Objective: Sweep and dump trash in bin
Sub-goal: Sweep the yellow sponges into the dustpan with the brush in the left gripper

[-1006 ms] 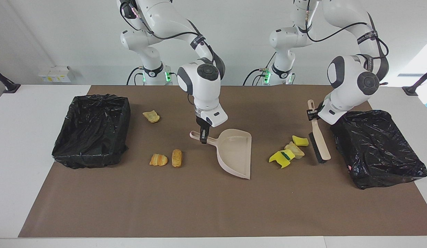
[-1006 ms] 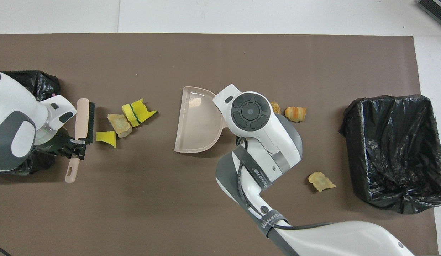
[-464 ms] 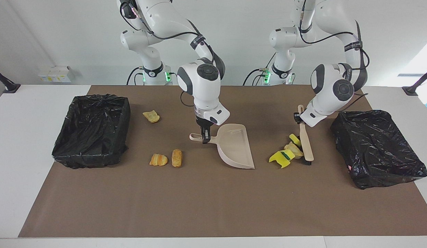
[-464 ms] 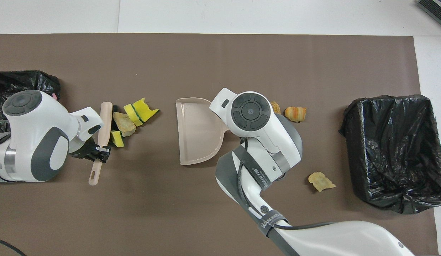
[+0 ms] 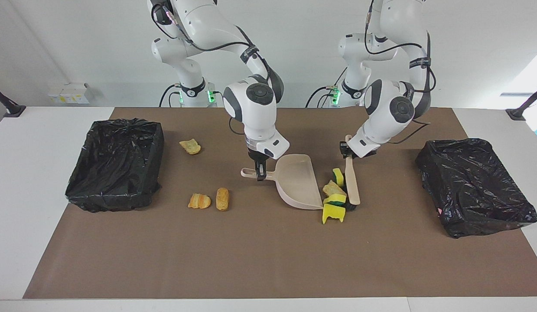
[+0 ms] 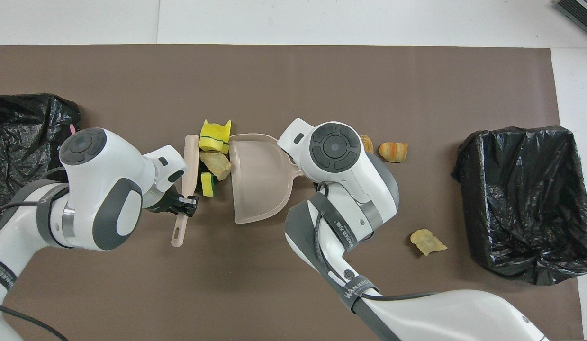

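Observation:
My right gripper (image 5: 260, 174) is shut on the handle of the beige dustpan (image 5: 296, 182) (image 6: 257, 180), which lies on the brown mat mid-table. My left gripper (image 5: 344, 150) (image 6: 183, 207) is shut on the handle of the beige brush (image 5: 351, 182) (image 6: 189, 166). The brush bristles press three trash pieces against the dustpan's mouth: a yellow-green sponge (image 5: 333, 212) (image 6: 215, 135), a beige foam chunk (image 5: 333, 189) (image 6: 216, 165) and a small sponge bit (image 5: 337, 175) (image 6: 207, 183). Two orange-brown lumps (image 5: 199, 201) (image 5: 222, 198) and another scrap (image 5: 190, 146) (image 6: 427, 241) lie toward the right arm's end.
One black-bagged bin (image 5: 116, 158) (image 6: 520, 199) stands at the right arm's end of the table. A second black-bagged bin (image 5: 474, 186) (image 6: 23, 123) stands at the left arm's end. The brown mat (image 5: 268, 260) covers most of the white table.
My left gripper swept the brush toward the dustpan, pushing the sponge and foam pieces up to its mouth. The right gripper turned the dustpan slightly to face them.

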`<state>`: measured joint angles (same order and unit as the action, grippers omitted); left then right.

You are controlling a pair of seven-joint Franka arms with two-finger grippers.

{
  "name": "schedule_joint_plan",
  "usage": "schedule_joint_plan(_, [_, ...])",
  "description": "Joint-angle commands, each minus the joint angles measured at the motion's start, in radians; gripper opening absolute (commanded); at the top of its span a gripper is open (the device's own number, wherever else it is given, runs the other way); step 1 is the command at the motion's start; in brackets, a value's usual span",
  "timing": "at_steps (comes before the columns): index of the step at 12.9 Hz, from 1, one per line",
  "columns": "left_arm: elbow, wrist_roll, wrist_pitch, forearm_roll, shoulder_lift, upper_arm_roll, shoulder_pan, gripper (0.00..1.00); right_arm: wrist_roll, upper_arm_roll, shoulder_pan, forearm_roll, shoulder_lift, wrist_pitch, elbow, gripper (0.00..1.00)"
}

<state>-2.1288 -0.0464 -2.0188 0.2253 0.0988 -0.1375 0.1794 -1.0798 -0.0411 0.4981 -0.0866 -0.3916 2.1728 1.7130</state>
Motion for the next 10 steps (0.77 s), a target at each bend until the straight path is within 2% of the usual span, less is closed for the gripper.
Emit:
schedule_joint_plan(1, [-0.019,-0.038,0.002,0.071,-0.019,0.013,0.055,0.00,0.056,-0.006,0.016,0.022,-0.042,0.077,0.011,0.00])
schedule_joint_plan(3, [-0.008,-0.063,0.034,0.138,-0.019,0.013,0.089,0.00,0.067,-0.008,0.014,0.024,-0.047,0.085,0.013,0.00])
schedule_joint_plan(5, [0.035,-0.098,0.092,0.140,-0.017,0.015,0.089,0.00,0.067,-0.010,0.011,0.024,-0.047,0.084,0.013,0.00])
schedule_joint_plan(10, [0.190,-0.184,0.332,0.131,-0.089,0.029,0.054,0.00,0.055,-0.008,0.003,0.022,-0.007,0.006,0.011,0.00])
